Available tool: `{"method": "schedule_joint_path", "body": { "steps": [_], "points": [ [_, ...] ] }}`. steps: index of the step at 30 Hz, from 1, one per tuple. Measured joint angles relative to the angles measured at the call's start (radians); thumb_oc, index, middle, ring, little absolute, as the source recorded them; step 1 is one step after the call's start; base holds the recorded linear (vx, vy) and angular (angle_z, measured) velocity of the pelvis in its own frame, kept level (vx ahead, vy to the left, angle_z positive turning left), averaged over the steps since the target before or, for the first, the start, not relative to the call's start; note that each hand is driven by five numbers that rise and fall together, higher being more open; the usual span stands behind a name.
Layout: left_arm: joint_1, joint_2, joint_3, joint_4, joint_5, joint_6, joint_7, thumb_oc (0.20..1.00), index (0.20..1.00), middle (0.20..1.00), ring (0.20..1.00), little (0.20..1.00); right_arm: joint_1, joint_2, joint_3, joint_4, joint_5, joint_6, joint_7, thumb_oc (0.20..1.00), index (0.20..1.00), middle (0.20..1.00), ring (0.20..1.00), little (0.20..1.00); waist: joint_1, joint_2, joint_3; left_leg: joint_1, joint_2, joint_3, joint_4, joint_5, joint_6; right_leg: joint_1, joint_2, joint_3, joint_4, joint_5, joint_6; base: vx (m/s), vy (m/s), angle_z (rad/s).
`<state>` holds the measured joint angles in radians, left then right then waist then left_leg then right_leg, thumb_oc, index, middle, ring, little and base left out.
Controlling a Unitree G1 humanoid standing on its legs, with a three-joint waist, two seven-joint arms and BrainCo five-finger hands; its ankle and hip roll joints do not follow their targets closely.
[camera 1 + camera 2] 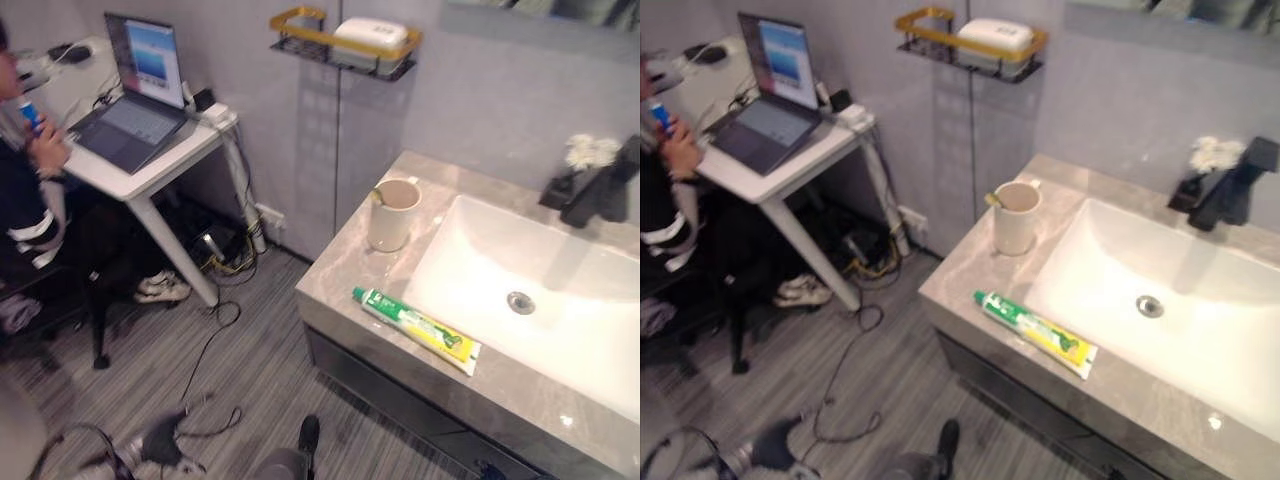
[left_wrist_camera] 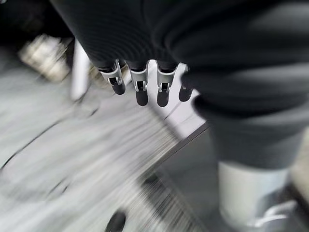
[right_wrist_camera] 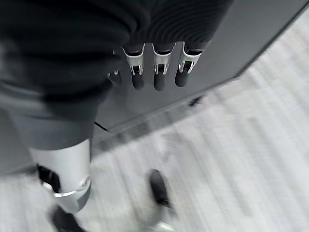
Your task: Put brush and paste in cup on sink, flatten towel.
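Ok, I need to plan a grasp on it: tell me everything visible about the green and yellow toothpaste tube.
The green and yellow toothpaste tube lies flat on the grey marble counter, along its front edge, beside the white basin. Its green cap end points toward the beige cup; the flat crimped end is yellow and white. Nothing else touches it.
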<state>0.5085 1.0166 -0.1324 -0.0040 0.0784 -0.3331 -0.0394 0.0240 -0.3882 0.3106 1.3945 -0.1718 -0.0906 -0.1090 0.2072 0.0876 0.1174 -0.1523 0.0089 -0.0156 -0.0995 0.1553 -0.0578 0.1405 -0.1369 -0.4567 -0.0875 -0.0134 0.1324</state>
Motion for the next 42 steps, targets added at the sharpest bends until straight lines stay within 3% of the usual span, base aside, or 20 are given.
{"method": "schedule_joint_path", "body": {
  "steps": [1, 2, 3, 4, 6, 7, 11, 12, 13, 14, 17, 18, 20, 23, 26, 29, 36, 42],
  "points": [
    [0.002, 0.034, 0.022, -0.047, 0.0, 0.01, -0.008, 1.0, 1.0, 1.0, 1.0, 1.0, 0.018, -0.004, -0.017, -0.006, 0.0, -0.002, 0.002, 1.0, 1.0, 1.0, 1.0, 1.0, 0.005, 0.011, 0.006, -0.005, 0.001, -0.003, 0.0, 0.001, -0.002, 0.0, 0.002, -0.009, 0.0, -0.001, -0.003, -0.02, -0.085, 0.49],
    [0.06, 0.14, 0.099, -0.178, -0.001, 0.002, -0.009, 1.0, 1.0, 1.0, 1.0, 1.0, 0.047, -0.001, -0.069, -0.004, 0.001, -0.002, 0.002, 1.0, 1.0, 1.0, 1.0, 1.0, 0.001, 0.004, 0.015, -0.007, 0.0, -0.009, 0.001, 0.005, -0.007, 0.005, 0.005, -0.025, 0.001, 0.001, 0.002, 0.0, -0.006, 0.29],
    [0.077, 0.181, 0.156, -0.221, -0.003, -0.022, -0.008, 1.0, 1.0, 1.0, 1.0, 1.0, 0.064, -0.004, -0.073, -0.001, 0.001, 0.008, 0.004, 1.0, 1.0, 1.0, 1.0, 1.0, 0.004, 0.017, 0.012, -0.008, 0.0, -0.008, 0.001, 0.005, -0.008, 0.005, 0.003, -0.028, 0.0, -0.001, 0.003, 0.03, -0.031, 0.2],
    [0.073, 0.171, 0.237, -0.253, -0.015, -0.035, -0.002, 1.0, 1.0, 1.0, 1.0, 1.0, 0.092, -0.012, -0.074, -0.001, 0.001, 0.021, 0.007, 1.0, 1.0, 1.0, 1.0, 1.0, -0.002, 0.025, 0.011, -0.01, -0.002, -0.001, 0.0, 0.005, -0.008, 0.003, 0.004, -0.023, 0.0, -0.008, 0.006, 0.03, -0.032, -0.02],
    [0.059, 0.171, 0.26, -0.259, -0.021, -0.035, 0.004, 1.0, 1.0, 1.0, 1.0, 1.0, 0.099, -0.009, -0.072, -0.01, 0.001, 0.025, 0.014, 1.0, 1.0, 1.0, 1.0, 1.0, -0.005, 0.033, 0.008, -0.009, -0.002, -0.001, 0.0, 0.005, -0.008, 0.003, 0.003, -0.02, 0.0, -0.009, 0.006, 0.02, -0.025, -0.07],
    [0.044, 0.172, 0.34, -0.282, -0.022, -0.035, 0.024, 1.0, 1.0, 1.0, 1.0, 1.0, 0.115, 0.016, -0.071, -0.031, 0.001, 0.025, 0.041, 1.0, 1.0, 1.0, 1.0, 1.0, -0.011, 0.029, 0.009, -0.019, 0.004, 0.001, 0.0, 0.004, -0.009, -0.003, 0.013, -0.018, -0.002, -0.012, 0.003, 0.0, 0.0, 0.0],
    [-0.035, 0.178, 0.373, -0.31, -0.022, -0.037, 0.04, 1.0, 1.0, 1.0, 1.0, 1.0, 0.143, 0.041, -0.023, -0.139, 0.023, 0.025, 0.075, 1.0, 1.0, 1.0, 1.0, 1.0, -0.038, 0.002, 0.02, -0.043, 0.018, 0.037, 0.047, -0.012, -0.029, -0.041, -0.008, -0.002, 0.0, -0.01, -0.013, -0.03, 0.018, -0.19],
    [-0.043, 0.18, 0.379, -0.327, -0.022, -0.046, 0.053, 1.0, 1.0, 1.0, 1.0, 1.0, 0.138, 0.034, -0.021, -0.16, 0.035, 0.024, 0.075, 1.0, 1.0, 1.0, 1.0, 1.0, -0.044, 0.01, 0.016, -0.039, 0.018, 0.061, 0.04, 0.002, -0.006, -0.036, 0.002, 0.028, 0.011, -0.003, 0.009, -0.04, 0.052, -0.43],
    [-0.097, 0.157, 0.362, -0.334, -0.021, -0.05, 0.059, 1.0, 1.0, 1.0, 1.0, 1.0, 0.14, 0.037, 0.001, -0.197, 0.058, 0.031, 0.077, 1.0, 1.0, 1.0, 1.0, 1.0, -0.081, -0.004, 0.018, -0.036, 0.018, 0.072, 0.043, 0.002, -0.001, -0.055, -0.013, 0.045, 0.016, -0.002, 0.015, -0.07, 0.093, -0.68],
    [-0.163, 0.155, 0.327, -0.336, -0.027, -0.065, 0.079, 1.0, 1.0, 1.0, 1.0, 1.0, 0.122, 0.03, -0.002, -0.211, 0.076, 0.024, 0.081, 1.0, 1.0, 1.0, 1.0, 1.0, -0.077, -0.014, 0.014, -0.029, 0.022, 0.109, 0.013, 0.012, 0.002, -0.084, -0.018, 0.098, 0.034, -0.006, 0.017, -0.04, 0.046, -0.57],
    [-0.222, 0.229, 0.301, -0.348, 0.017, -0.073, 0.093, 1.0, 1.0, 1.0, 1.0, 1.0, 0.122, 0.029, -0.003, -0.231, 0.11, 0.022, 0.09, 1.0, 1.0, 1.0, 1.0, 1.0, -0.121, -0.032, 0.024, -0.024, 0.025, 0.148, 0.006, 0.019, 0.012, -0.11, -0.024, 0.142, 0.03, 0.006, 0.024, -0.07, 0.062, -0.5],
    [-0.255, 0.22, 0.276, -0.357, 0.018, -0.079, 0.104, 1.0, 1.0, 1.0, 1.0, 1.0, 0.124, 0.019, 0.0, -0.238, 0.121, 0.015, 0.09, 1.0, 1.0, 1.0, 1.0, 1.0, -0.147, -0.018, 0.032, -0.024, 0.025, 0.168, 0.006, 0.017, 0.013, -0.119, -0.03, 0.16, 0.025, 0.008, 0.026, -0.03, 0.048, -0.54],
    [-0.306, 0.201, 0.194, -0.362, 0.018, -0.08, 0.109, 1.0, 1.0, 1.0, 1.0, 1.0, 0.119, 0.005, -0.035, -0.245, 0.127, 0.012, 0.091, 1.0, 1.0, 1.0, 1.0, 1.0, -0.157, 0.002, 0.04, -0.022, 0.029, 0.203, 0.006, 0.011, 0.013, -0.134, -0.033, 0.2, 0.025, 0.017, 0.029, -0.03, 0.072, -0.57],
    [-0.315, 0.194, 0.157, -0.375, 0.023, -0.096, 0.105, 1.0, 1.0, 1.0, 1.0, 1.0, 0.119, -0.016, -0.058, -0.259, 0.135, 0.002, 0.091, 1.0, 1.0, 1.0, 1.0, 1.0, -0.208, 0.028, 0.057, -0.01, 0.034, 0.246, 0.006, 0.011, 0.013, -0.145, -0.032, 0.244, 0.005, 0.043, 0.03, -0.02, 0.033, -0.49],
    [-0.325, 0.194, 0.088, -0.383, 0.023, -0.111, 0.098, 1.0, 1.0, 1.0, 1.0, 1.0, 0.113, -0.017, -0.085, -0.251, 0.158, -0.003, 0.091, 1.0, 1.0, 1.0, 1.0, 1.0, -0.246, 0.038, 0.057, 0.017, 0.051, 0.29, 0.003, -0.007, -0.011, -0.155, -0.025, 0.309, -0.001, 0.053, 0.026, 0.02, -0.022, -0.68],
    [-0.363, 0.193, 0.039, -0.384, 0.04, -0.113, 0.094, 1.0, 1.0, 1.0, 1.0, 1.0, 0.116, -0.015, -0.084, -0.209, 0.158, -0.003, 0.09, 1.0, 1.0, 1.0, 1.0, 1.0, -0.258, 0.039, 0.061, 0.024, 0.078, 0.303, 0.001, -0.009, -0.015, -0.16, 0.001, 0.326, -0.008, 0.055, 0.017, 0.01, -0.035, -0.2],
    [-0.345, 0.192, 0.031, -0.371, 0.06, -0.114, 0.086, 1.0, 1.0, 1.0, 1.0, 1.0, 0.12, -0.017, -0.092, -0.188, 0.159, -0.017, 0.087, 1.0, 1.0, 1.0, 1.0, 1.0, -0.252, 0.028, 0.071, 0.029, 0.12, 0.347, 0.0, -0.007, -0.022, -0.186, 0.038, 0.375, -0.008, 0.065, -0.005, 0.0, -0.069, -0.24],
    [-0.309, 0.119, 0.035, -0.304, 0.125, -0.105, 0.097, 1.0, 1.0, 1.0, 1.0, 1.0, 0.113, -0.018, -0.094, -0.18, 0.179, -0.02, 0.074, 1.0, 1.0, 1.0, 1.0, 1.0, -0.25, 0.006, 0.078, 0.027, 0.137, 0.388, 0.0, -0.01, -0.027, -0.209, 0.054, 0.418, -0.007, 0.073, -0.014, 0.01, -0.058, -0.21]
  ]
}}
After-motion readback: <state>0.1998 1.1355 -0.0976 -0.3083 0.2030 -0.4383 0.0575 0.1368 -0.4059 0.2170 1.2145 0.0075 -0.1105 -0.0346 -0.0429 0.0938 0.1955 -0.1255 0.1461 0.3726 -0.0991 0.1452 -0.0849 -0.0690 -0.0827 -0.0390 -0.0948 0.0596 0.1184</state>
